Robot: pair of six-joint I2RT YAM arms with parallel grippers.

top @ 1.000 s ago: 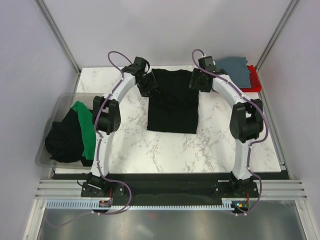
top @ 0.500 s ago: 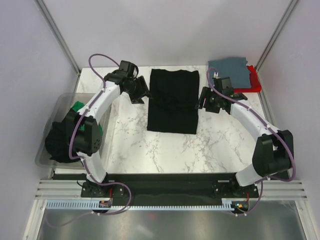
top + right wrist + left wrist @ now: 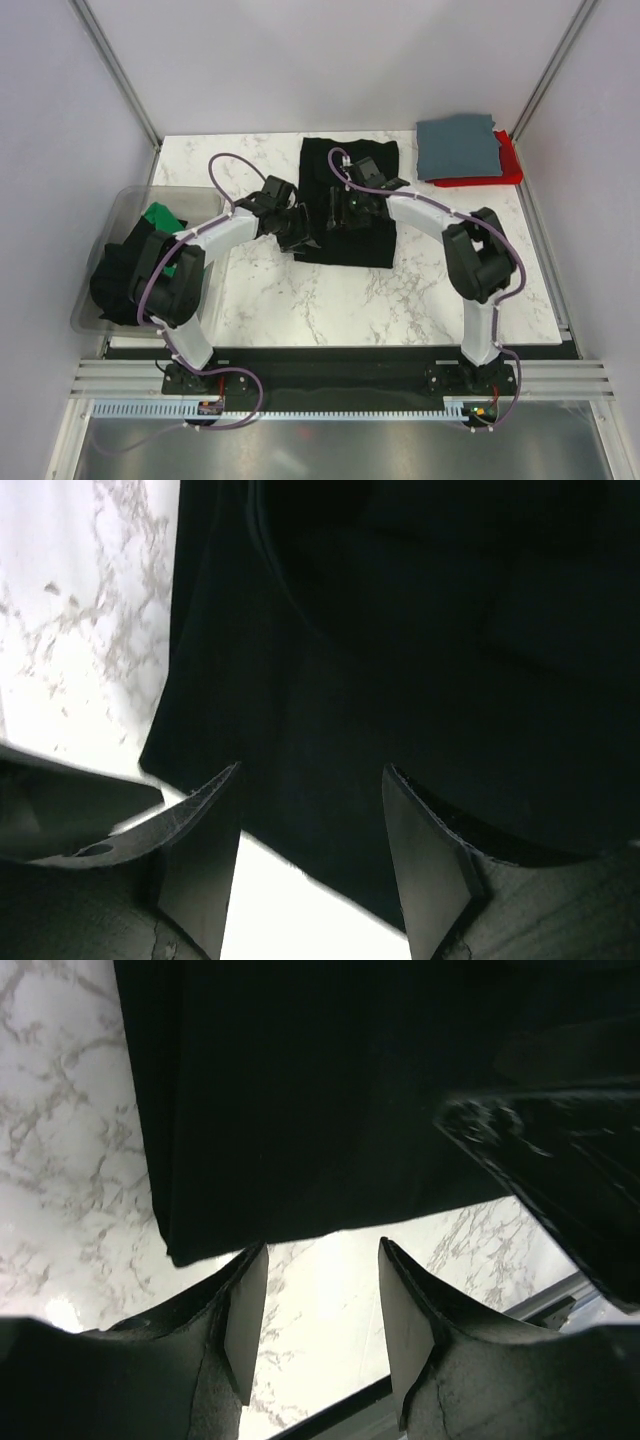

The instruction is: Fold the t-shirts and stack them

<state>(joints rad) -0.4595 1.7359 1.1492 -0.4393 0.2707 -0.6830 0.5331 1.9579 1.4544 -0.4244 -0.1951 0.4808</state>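
Observation:
A black t-shirt (image 3: 368,168) lies flat in a long folded strip at the table's middle. My left gripper (image 3: 299,238) is open and empty, low at the shirt's near left corner; in the left wrist view (image 3: 320,1300) its fingers straddle bare marble just short of the shirt's hem (image 3: 300,1090). My right gripper (image 3: 337,214) is open and empty over the shirt's left half; in the right wrist view (image 3: 310,820) it hangs above the cloth's edge (image 3: 420,630). A slate grey-blue t-shirt (image 3: 458,147) lies folded on a red one (image 3: 503,172) at the back right.
A clear plastic bin (image 3: 128,200) at the table's left edge holds a green t-shirt (image 3: 163,222) and a crumpled black one (image 3: 125,285). The two grippers are close together. Metal frame posts stand at the back corners.
Both arms have swung in from the shirt's far corners and sides to its near left part. The black shirt has not visibly moved.

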